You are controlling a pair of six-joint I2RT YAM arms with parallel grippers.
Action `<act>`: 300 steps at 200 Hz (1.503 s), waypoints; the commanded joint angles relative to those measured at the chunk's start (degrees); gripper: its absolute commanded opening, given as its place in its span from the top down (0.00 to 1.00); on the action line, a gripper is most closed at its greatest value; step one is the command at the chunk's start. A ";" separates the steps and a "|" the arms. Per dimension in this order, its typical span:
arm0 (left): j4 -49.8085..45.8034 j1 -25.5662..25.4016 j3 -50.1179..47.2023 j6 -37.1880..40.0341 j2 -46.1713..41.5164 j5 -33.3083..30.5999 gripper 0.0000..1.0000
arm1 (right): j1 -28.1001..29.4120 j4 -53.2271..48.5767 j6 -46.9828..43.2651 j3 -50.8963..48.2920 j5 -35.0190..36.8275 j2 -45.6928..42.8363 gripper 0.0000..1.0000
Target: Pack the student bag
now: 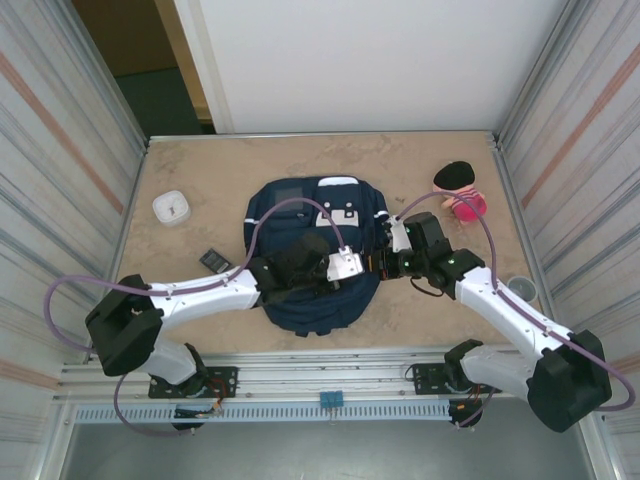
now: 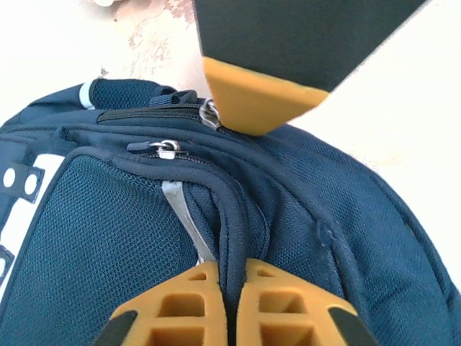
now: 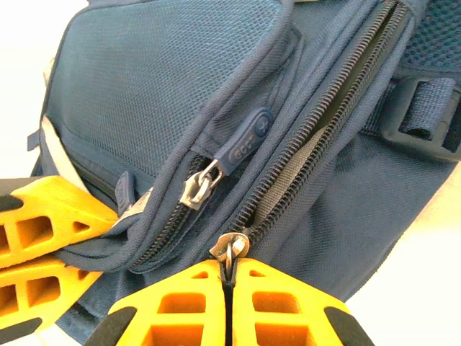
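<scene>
The navy student bag [image 1: 300, 215] lies flat in the middle of the table, with both grippers meeting at its right side. My left gripper [image 2: 232, 270] is shut on a raised fold of the bag's fabric [image 2: 234, 216] beside a white stripe. My right gripper [image 3: 230, 265] is shut on the metal pull of the main zip slider [image 3: 230, 246]. Beyond that slider the zip [image 3: 324, 122] stands parted. A second slider [image 3: 198, 189] with a blue tab sits on the neighbouring zip. The left gripper's fingers [image 3: 43, 223] show at the left of the right wrist view.
A white round container [image 1: 172, 207] and a small dark flat object [image 1: 214, 261] lie left of the bag. A pink and black item [image 1: 462, 190] sits at the back right, and a small clear cup [image 1: 522, 288] at the right. Metal walls close in both sides.
</scene>
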 commanded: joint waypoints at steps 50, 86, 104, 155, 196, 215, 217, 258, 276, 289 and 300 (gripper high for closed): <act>-2.95 2.43 -3.98 4.97 -8.78 16.41 1.00 | -7.48 6.22 0.41 -0.09 2.06 4.94 1.00; -6.12 3.27 -3.99 7.41 -9.21 22.88 1.00 | -9.48 11.21 -0.16 0.63 2.62 8.57 1.00; -6.99 3.31 -3.85 7.64 -9.28 24.41 1.00 | -10.37 12.73 -0.92 1.43 3.10 9.93 1.00; -2.73 4.25 -6.60 4.99 -11.78 23.70 1.00 | -14.22 14.23 -4.21 2.56 -0.70 13.13 0.85; 0.38 5.59 -8.66 4.15 -13.32 23.99 1.00 | -13.79 12.87 -7.37 -2.23 -6.84 2.47 0.55; 0.84 5.77 -9.16 4.78 -13.26 24.37 1.00 | -13.39 13.44 -7.08 -4.65 -15.47 -1.74 0.44; 0.96 5.77 -9.17 4.78 -13.13 24.42 1.00 | -13.25 13.71 -6.91 -5.04 -16.38 -1.98 0.43; 2.49 6.00 -9.37 4.61 -12.89 26.28 1.00 | -7.87 17.55 -5.89 -6.36 -28.47 -0.04 0.33; 2.75 6.09 -9.28 4.73 -12.73 26.19 1.00 | -7.58 19.53 -5.29 -6.12 -31.39 2.20 0.26; 3.12 6.09 -9.31 4.53 -12.72 26.03 1.00 | -7.47 20.33 -5.10 -5.78 -33.84 3.69 0.23; 3.38 6.07 -9.30 4.43 -12.59 25.95 0.99 | -7.19 20.21 -5.25 -5.17 -35.25 4.91 0.23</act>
